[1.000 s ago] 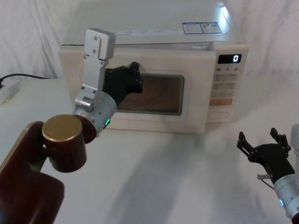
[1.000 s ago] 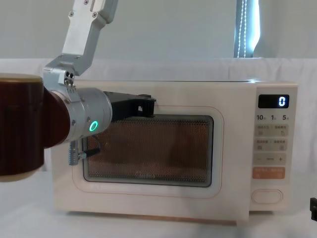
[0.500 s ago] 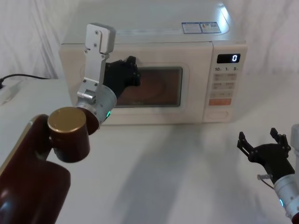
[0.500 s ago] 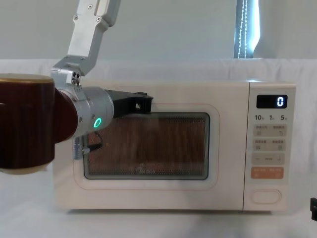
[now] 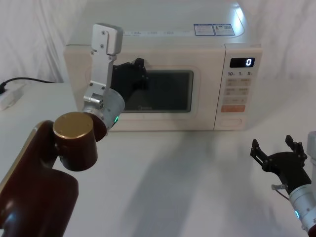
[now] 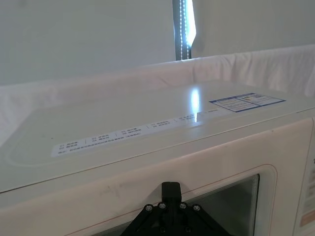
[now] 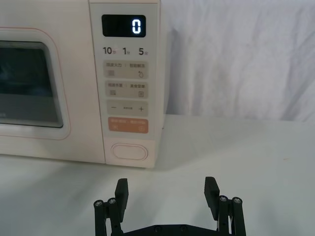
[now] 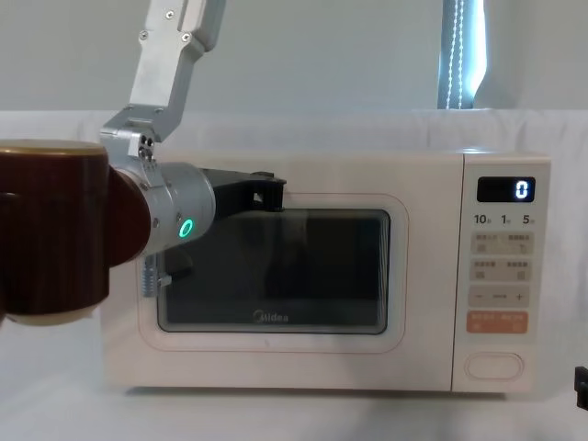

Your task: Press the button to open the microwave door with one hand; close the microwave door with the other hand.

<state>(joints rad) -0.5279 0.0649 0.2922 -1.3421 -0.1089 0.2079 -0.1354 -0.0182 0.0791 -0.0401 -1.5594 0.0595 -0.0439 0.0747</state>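
Note:
The cream microwave door (image 5: 155, 122) with its dark window lies flush with the oven front. My left gripper (image 5: 137, 74) is shut and rests against the door's upper left, at the window's top edge (image 8: 262, 191). In the left wrist view its closed tip (image 6: 171, 189) touches the door (image 6: 236, 194) just under the oven's top. The plain pill-shaped button (image 5: 232, 120) sits at the bottom of the control strip (image 7: 129, 152). My right gripper (image 5: 277, 148) hangs open low at the front right, well short of the button (image 7: 166, 189).
The control strip shows a lit "0" display (image 5: 242, 62) and an orange key (image 5: 233, 107) above the button. A power strip and cable (image 5: 11, 94) lie at the far left. The white table in front of the microwave (image 5: 187, 173) is bare.
The door swung from ajar to flush, with my left gripper moving forward with it. The window went from lit brown to dark. The right arm has not moved.

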